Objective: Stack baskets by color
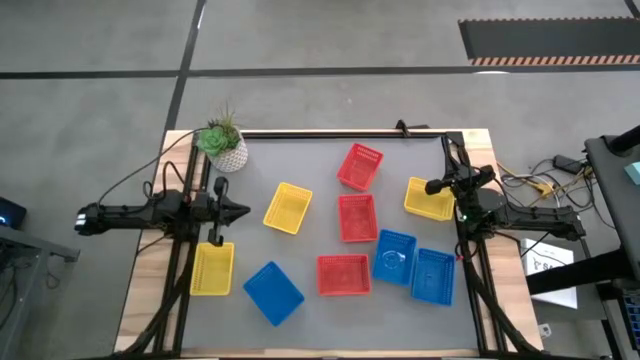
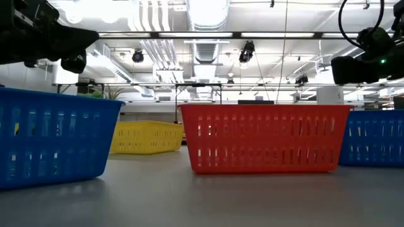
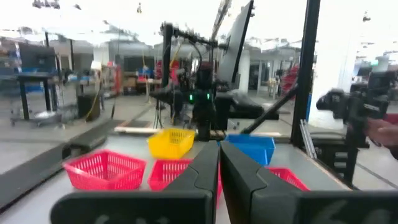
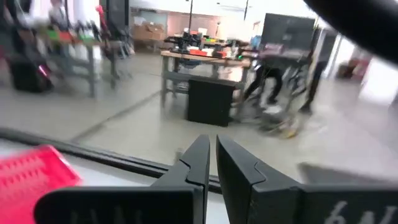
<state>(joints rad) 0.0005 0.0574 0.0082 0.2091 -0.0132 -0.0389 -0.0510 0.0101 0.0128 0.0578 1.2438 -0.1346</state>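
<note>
Nine baskets are seen spread singly over the grey table [image 1: 320,310], none stacked.

The red ones are gathered near the middle. One red basket [image 1: 360,166] lies toward the far edge, tilted, its long axis running diagonally. A second red basket [image 1: 357,217] sits just in front of it, its long axis running from far to near. The third red basket [image 1: 343,275] lies nearer still, its long axis running across the table.

A yellow basket [image 1: 288,208] is placed left of centre, slightly turned. Another yellow basket [image 1: 212,268] lies at the left edge, long axis far to near. The third yellow basket [image 1: 429,199] rests by the right edge.

A blue basket [image 1: 273,292] lies diagonally at the near left. Two more, a blue basket [image 1: 395,256] and its blue neighbour [image 1: 433,275], sit side by side at the near right.

The left gripper [image 1: 243,210] is held clenched and empty above the left side, beside a potted plant [image 1: 224,143]. The right gripper [image 1: 432,187] is also closed on nothing, over the far end of the right-hand yellow basket.
</note>
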